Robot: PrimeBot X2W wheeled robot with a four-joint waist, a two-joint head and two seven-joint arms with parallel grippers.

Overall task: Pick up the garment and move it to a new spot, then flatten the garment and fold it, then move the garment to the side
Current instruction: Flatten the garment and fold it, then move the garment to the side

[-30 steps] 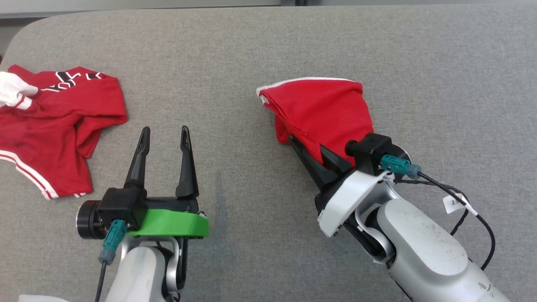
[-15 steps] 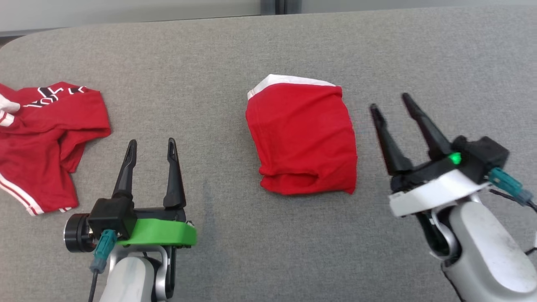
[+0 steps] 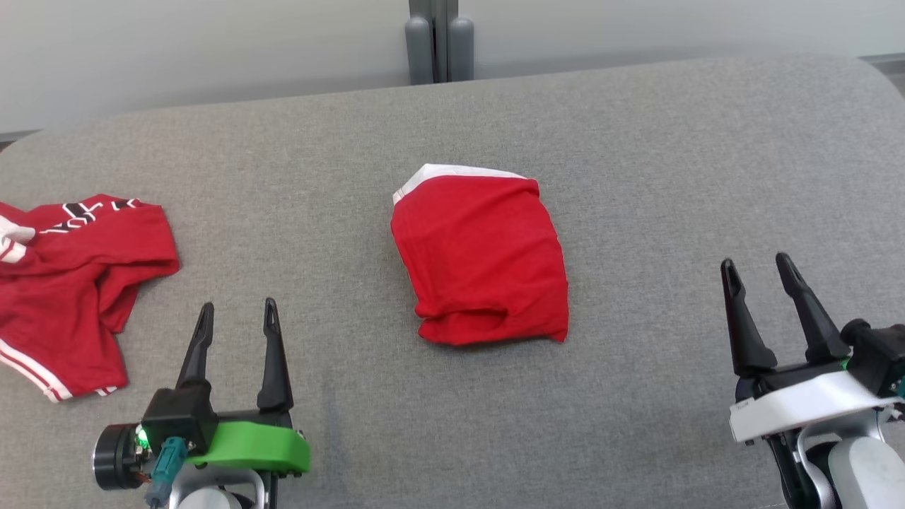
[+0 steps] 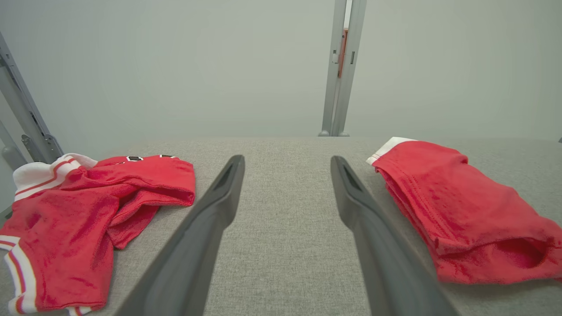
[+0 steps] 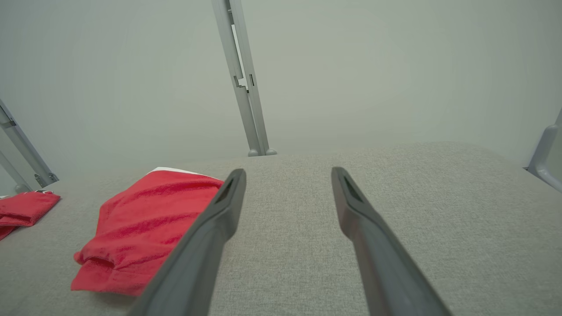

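Observation:
A folded red garment (image 3: 481, 261) with a white band at its far edge lies flat in the middle of the grey padded table (image 3: 672, 141). It also lies to the right in the left wrist view (image 4: 461, 210) and to the left in the right wrist view (image 5: 145, 219). My right gripper (image 3: 755, 261) stands open at the lower right, well clear of the garment, with nothing between its fingers (image 5: 288, 170). My left gripper (image 3: 238, 305) stands open at the lower left, also holding nothing (image 4: 287, 159).
A second red garment (image 3: 71, 283) with white stripes lies crumpled at the table's left edge (image 4: 88, 206). A grey post (image 3: 433, 39) rises behind the table against a pale wall. The table's corners are rounded.
My right gripper has opened, let go of the folded garment and drawn back to the lower right. The garment now lies flat. The head camera has tilted up, shifting the whole picture.

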